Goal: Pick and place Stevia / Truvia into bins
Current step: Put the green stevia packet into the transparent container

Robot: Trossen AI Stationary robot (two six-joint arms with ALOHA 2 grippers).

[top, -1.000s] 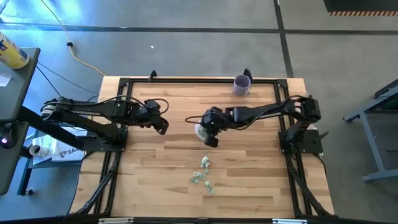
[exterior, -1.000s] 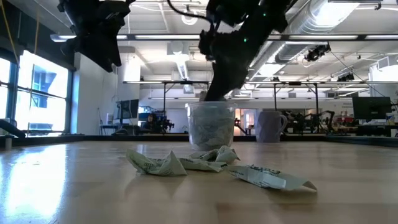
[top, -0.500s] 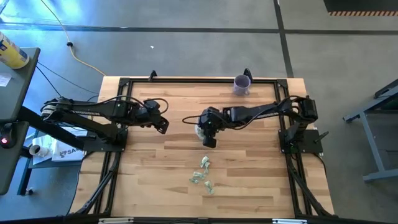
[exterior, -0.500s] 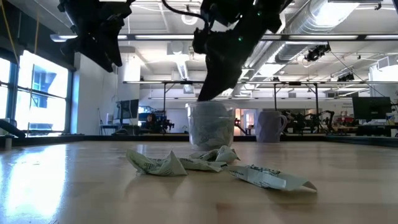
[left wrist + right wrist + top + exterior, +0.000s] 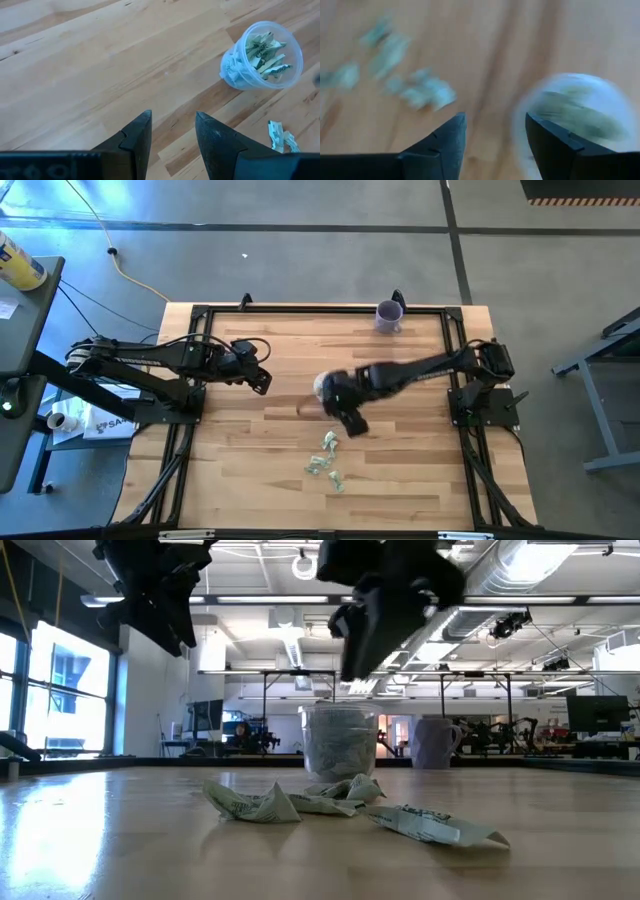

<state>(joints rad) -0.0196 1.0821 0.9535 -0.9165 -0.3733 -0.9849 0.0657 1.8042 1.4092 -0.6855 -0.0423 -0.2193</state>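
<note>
Pale green packets [image 5: 264,50] fill the clear cup [image 5: 322,387] mid-worktop — a few more [image 5: 325,460] lie loose nearer the front edge. Right gripper [image 5: 495,131], empty, fingers apart, hovers between cup and loose packets; left gripper [image 5: 172,127] waits apart, also open.

1 clear cup [image 5: 322,387], 1 purple cup [image 5: 388,315], approx. 4 loose pkts [image 5: 326,457] (crumpled)

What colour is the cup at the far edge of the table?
The cup is purple; the high view shows it best.
</note>
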